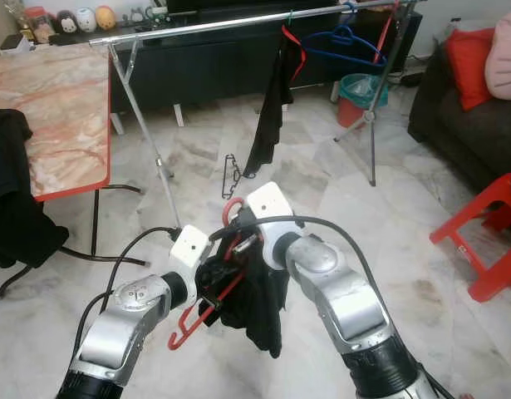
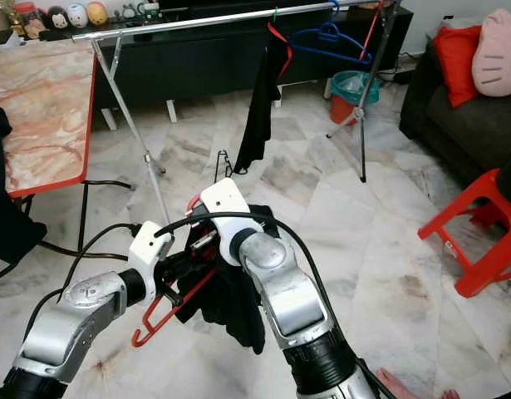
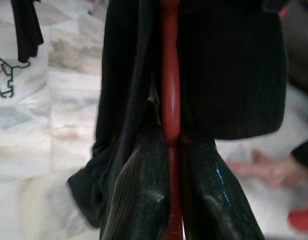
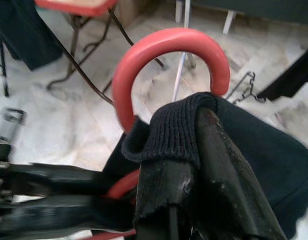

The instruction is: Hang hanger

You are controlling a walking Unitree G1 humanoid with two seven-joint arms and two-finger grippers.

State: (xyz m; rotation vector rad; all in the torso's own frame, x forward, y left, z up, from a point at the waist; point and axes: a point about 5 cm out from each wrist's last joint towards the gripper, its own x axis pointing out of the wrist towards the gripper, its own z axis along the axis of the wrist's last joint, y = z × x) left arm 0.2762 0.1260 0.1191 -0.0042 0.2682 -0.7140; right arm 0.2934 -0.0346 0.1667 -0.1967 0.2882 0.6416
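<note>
While the left gripper pinches it, the red hanger [image 1: 207, 306] hangs low.
Left gripper [image 3: 171, 200] is closed tight on it, right gripper on the black cloth [image 1: 259, 312] draped over it.

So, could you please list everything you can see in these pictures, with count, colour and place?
red hanger: one, red, held by the left gripper, black garment draped on it
clothes rail: one, silver, ahead across the room
hanging black cloth: one, on the rail
blue hanger: one, on the rail
black hanger: one, on the floor below the rail
table: one, marble top with red edge, at left
red stool: one, at right
sofa: one, dark, at right, with a red cushion
bin: one, teal and red, beyond the rail
left gripper: fingers shut on the hanger's bar
right gripper: fingers shut near the hook, over cloth
</note>
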